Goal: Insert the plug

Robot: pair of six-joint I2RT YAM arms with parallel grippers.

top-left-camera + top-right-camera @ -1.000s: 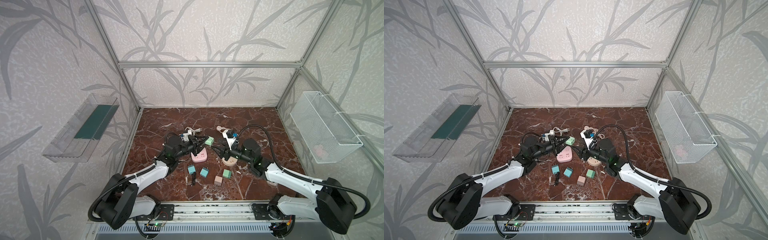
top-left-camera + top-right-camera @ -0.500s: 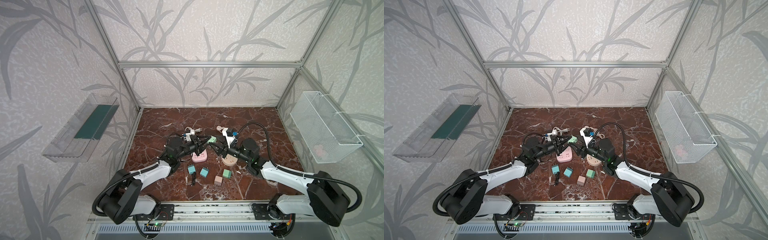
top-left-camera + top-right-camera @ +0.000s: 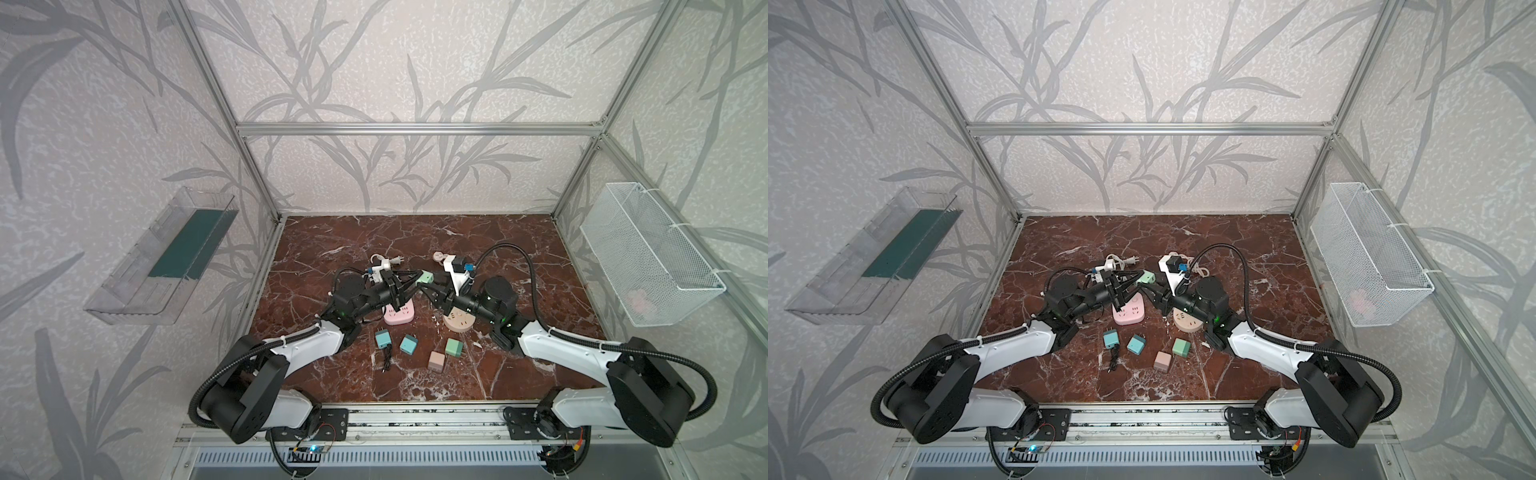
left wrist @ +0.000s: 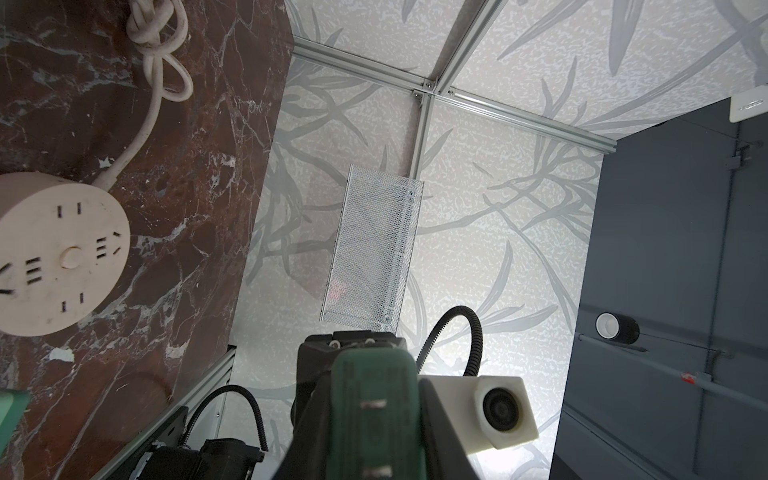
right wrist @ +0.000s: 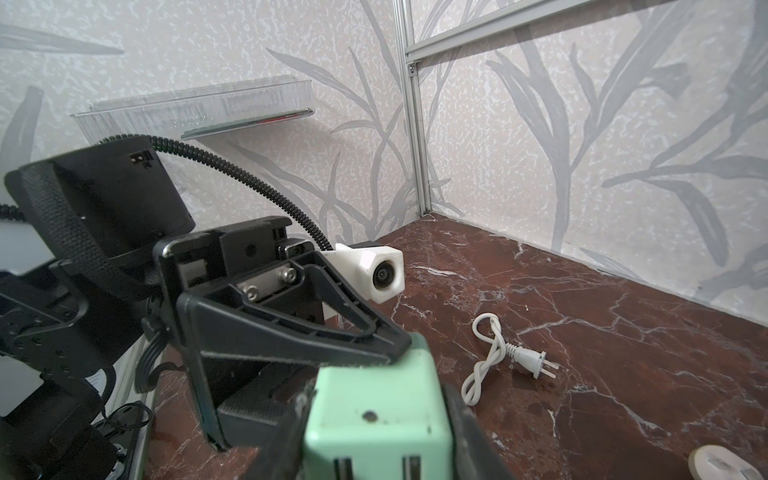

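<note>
A mint-green cube plug (image 3: pixel 426 277) (image 3: pixel 1146 277) hangs in the air above the floor between both arms. My left gripper (image 3: pixel 417 279) (image 4: pixel 376 436) is shut on it, and in the left wrist view the plug (image 4: pixel 376 415) shows two metal prongs. My right gripper (image 3: pixel 434 286) (image 5: pixel 376 449) comes from the opposite side, its fingers (image 5: pixel 461 436) pressed against the plug's (image 5: pixel 374 415) two side faces. Below lie a pink power strip (image 3: pixel 400 313) and a round beige socket (image 3: pixel 458 322) (image 4: pixel 62 253).
Several loose cube plugs lie near the front, among them a teal one (image 3: pixel 382 337), a green one (image 3: pixel 454 347) and a pinkish one (image 3: pixel 436 361). A white cord with a plug (image 5: pixel 498 357) lies behind. A wire basket (image 3: pixel 648 257) and a clear shelf (image 3: pixel 166 257) hang on the side walls.
The left gripper held the green plug nearly still. The right gripper swung in to meet it and narrowed its jaws around the plug.
</note>
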